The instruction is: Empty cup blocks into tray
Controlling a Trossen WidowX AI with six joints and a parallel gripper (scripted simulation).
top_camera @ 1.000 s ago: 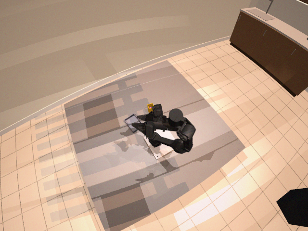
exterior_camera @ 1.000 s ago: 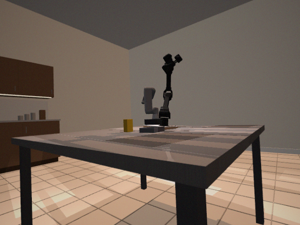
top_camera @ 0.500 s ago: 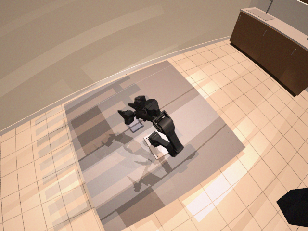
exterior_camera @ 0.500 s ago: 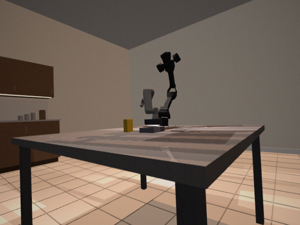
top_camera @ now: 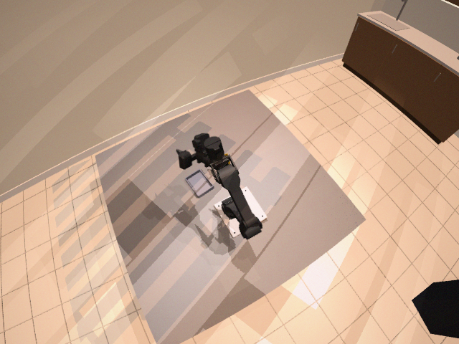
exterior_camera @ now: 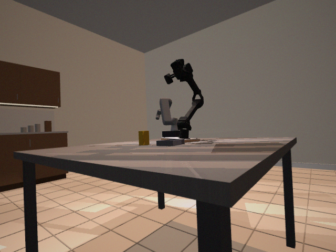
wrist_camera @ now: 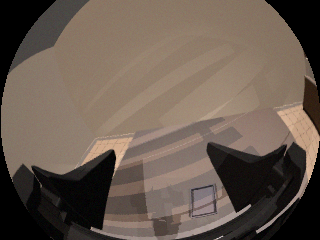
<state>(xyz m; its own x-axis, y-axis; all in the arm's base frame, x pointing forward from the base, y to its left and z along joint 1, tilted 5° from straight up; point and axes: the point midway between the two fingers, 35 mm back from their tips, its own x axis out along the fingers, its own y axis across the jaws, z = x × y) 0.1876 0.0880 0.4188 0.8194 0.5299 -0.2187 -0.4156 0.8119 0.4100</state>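
Stage: Very early, by the look of it; the cup point(top_camera: 229, 161) point(exterior_camera: 143, 137) has not been picked up, and neither the carry nor the tipping is done.
Cup: Upright on the table point(top_camera: 315, 207) point(exterior_camera: 135, 163) point(wrist_camera: 175, 175) in the exterior view, near the tray. From the top only small yellow slivers of it show past the arm point(top_camera: 241, 196) point(exterior_camera: 193, 86), and the wrist view does not show it.
Gripper: The gripper point(top_camera: 191, 147) point(exterior_camera: 172, 71) point(wrist_camera: 162, 151) has its fingers spread wide with nothing between them. It is raised well above the table, apart from cup and tray.
Tray: The tray point(top_camera: 200, 183) point(exterior_camera: 170, 142) point(wrist_camera: 203, 201) lies flat on the table, its inside in plain sight from the top, with no blocks to be seen in it.
Blocks: Not visible in any view; presumably they are inside the cup, whose walls hide them, so their number cannot be told.
Left to do: Everything of substance: reach the cup, grip it, lift it, bring it over the tray, tip it until the last block drops, then keep hold of it or stand it on the table.
Next move: Likely a descent toward the cup with the fingers kept apart, lined up to pass either side of its walls without knocking it over.
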